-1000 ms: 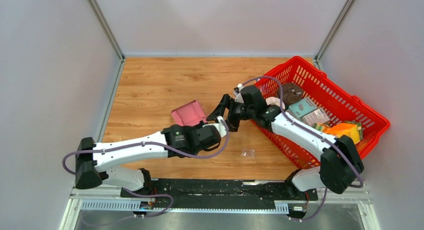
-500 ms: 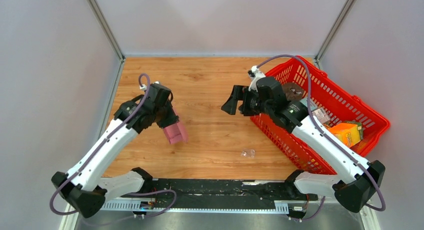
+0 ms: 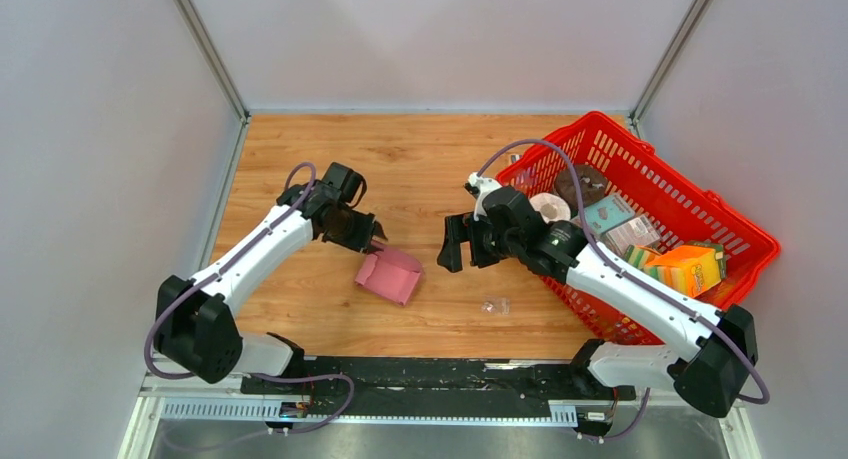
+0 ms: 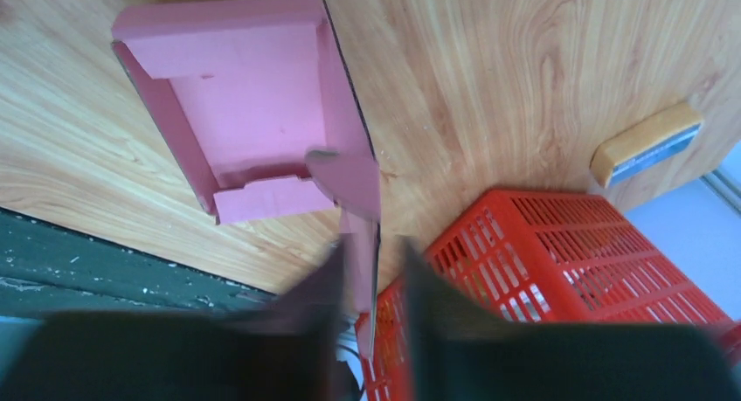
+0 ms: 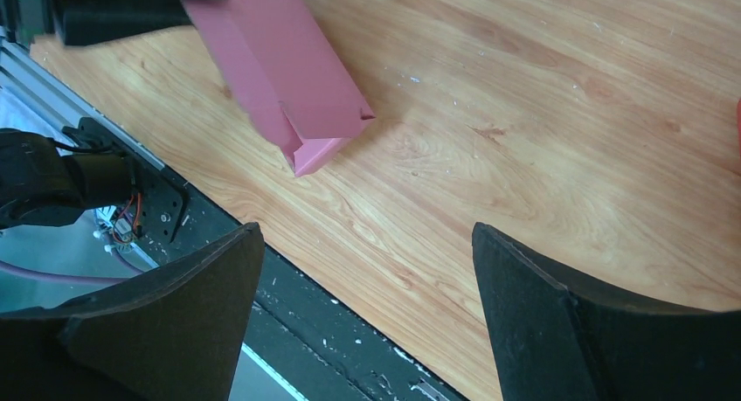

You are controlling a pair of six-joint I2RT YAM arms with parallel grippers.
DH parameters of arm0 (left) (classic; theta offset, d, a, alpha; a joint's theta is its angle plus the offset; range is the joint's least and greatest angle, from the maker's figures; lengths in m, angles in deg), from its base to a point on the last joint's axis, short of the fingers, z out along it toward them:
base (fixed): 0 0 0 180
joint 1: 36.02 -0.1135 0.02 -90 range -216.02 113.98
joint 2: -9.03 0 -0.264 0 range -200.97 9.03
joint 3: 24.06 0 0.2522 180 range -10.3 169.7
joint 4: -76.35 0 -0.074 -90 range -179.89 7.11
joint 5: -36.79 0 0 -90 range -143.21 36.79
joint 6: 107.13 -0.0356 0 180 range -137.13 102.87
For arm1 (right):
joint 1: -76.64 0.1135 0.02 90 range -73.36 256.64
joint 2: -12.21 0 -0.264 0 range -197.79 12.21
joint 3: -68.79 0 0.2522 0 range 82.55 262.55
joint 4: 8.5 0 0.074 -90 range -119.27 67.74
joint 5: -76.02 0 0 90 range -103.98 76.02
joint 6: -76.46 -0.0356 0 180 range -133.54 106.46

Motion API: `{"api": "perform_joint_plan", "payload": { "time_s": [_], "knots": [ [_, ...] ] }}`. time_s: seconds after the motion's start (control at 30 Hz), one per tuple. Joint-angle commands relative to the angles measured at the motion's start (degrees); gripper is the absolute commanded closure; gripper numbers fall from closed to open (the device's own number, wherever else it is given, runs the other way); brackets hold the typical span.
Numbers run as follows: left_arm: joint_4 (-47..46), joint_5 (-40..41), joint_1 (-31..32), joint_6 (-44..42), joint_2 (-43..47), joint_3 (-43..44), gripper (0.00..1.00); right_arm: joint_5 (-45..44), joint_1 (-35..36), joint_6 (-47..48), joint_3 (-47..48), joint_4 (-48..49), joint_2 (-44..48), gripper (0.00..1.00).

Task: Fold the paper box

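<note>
The paper box [image 3: 390, 275], a pink, partly folded blank, hangs tilted from the left gripper above the table [image 3: 420, 159], left of the middle and toward the near edge. In the left wrist view its open inner side [image 4: 253, 113] shows raised side walls and a tab. In the right wrist view its underside [image 5: 280, 60] slopes, with one corner down toward the wood.

The left gripper [image 3: 375, 241] sits at the box's far left end. Its fingers [image 4: 319, 279] are slightly open around a thin pink flap of the box.

Right of the box and apart from it, the right gripper [image 3: 450, 251] hangs over bare wood with its jaws spread wide and nothing between them.

A small clear scrap [image 3: 494, 305] lies near the near edge. The red basket [image 3: 690, 181] fills the far right corner and holds a teal box [image 3: 605, 214] and an orange box [image 3: 690, 264] among other goods.
</note>
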Motion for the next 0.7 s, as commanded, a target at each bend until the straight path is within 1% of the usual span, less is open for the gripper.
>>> {"api": "perform_joint_plan", "payload": {
  "time_s": [0.0, 0.1, 0.13, 0.2, 0.23, 0.3, 0.33, 0.37, 0.4, 0.43, 0.47, 0.5, 0.53, 0.57, 0.6, 0.63, 0.67],
  "knots": [
    [-3.2, -1.2, -0.1, 2.2, 1.8, 1.5, 0.24, -0.2, 0.3, 1.8, -0.3, 3.6, -0.6, 0.08],
    [-4.4, 0.0, -0.1, -0.9, 7.0, -0.6, 0.24, -0.2, 0.3, 2.2, -0.6, 4.0, -1.5, 0.08],
    [-4.3, 0.4, -0.1, -3.6, 9.9, -1.2, 0.24, -0.2, 0.3, 2.5, -0.6, 4.0, -2.1, 0.08],
    [-3.8, 1.7, -0.2, -8.5, 13.0, -1.1, 0.23, -0.1, 0.3, 2.7, -0.6, 4.0, -2.5, 0.08],
    [-2.9, 3.1, -0.2, -14.3, 16.6, -0.7, 0.23, -0.1, 0.3, 2.8, -0.9, 4.1, -2.8, 0.08],
    [-3.2, 9.0, -0.2, -22.9, 20.8, -2.0, 0.23, 0.3, 0.3, 2.5, -1.5, 4.5, -3.3, 0.09],
    [-2.5, 11.7, -0.2, -32.1, 25.0, -2.7, 0.25, 0.4, 0.3, 1.3, -1.8, 5.0, -3.6, 0.09],
    [-2.3, 16.7, -0.2, -36.8, 27.3, -3.7, 0.27, 0.7, 0.4, 0.6, -1.9, 5.3, -3.9, 0.1],
    [-2.9, 17.9, -0.2, -47.2, 29.3, -6.5, 0.28, 1.3, 0.4, -0.2, -2.6, 5.8, -4.5, 0.11],
    [-3.5, 18.5, -0.2, -51.6, 33.0, -8.4, 0.29, 2.3, 0.6, -1.2, -3.0, 7.2, -4.8, 0.13],
    [-5.6, 17.9, -0.2, -54.7, 34.6, -10.4, 0.3, 2.5, 1.2, -3.1, -3.4, 8.2, -5.1, 0.18],
    [-6.8, 16.5, -0.2, -58.3, 35.5, -14.1, 0.31, 2.7, 1.8, -3.8, -4.0, 9.4, -6.0, 0.2],
    [-8.2, 14.4, -0.2, -58.8, 35.5, -15.4, 0.31, 3.2, 3.3, -4.3, -4.8, 12.1, -6.6, 0.22],
    [-10.7, 9.5, -0.2, -59.1, 34.4, -16.4, 0.31, 3.0, 4.1, -5.4, -4.8, 12.9, -7.4, 0.25],
    [-11.5, 7.9, -0.2, -59.7, 32.6, -16.9, 0.34, 2.5, 5.0, -5.9, -4.8, 13.3, -9.2, 0.27],
    [-11.6, 7.5, -0.2, -59.7, 28.0, -16.6, 0.36, 2.0, 6.7, -6.2, -4.6, 14.3, -10.0, 0.28],
    [-12.6, 7.5, -0.2, -60.4, 25.6, -16.2, 0.38, 1.6, 7.3, -7.3, -4.5, 14.7, -10.7, 0.33]
  ]
}}
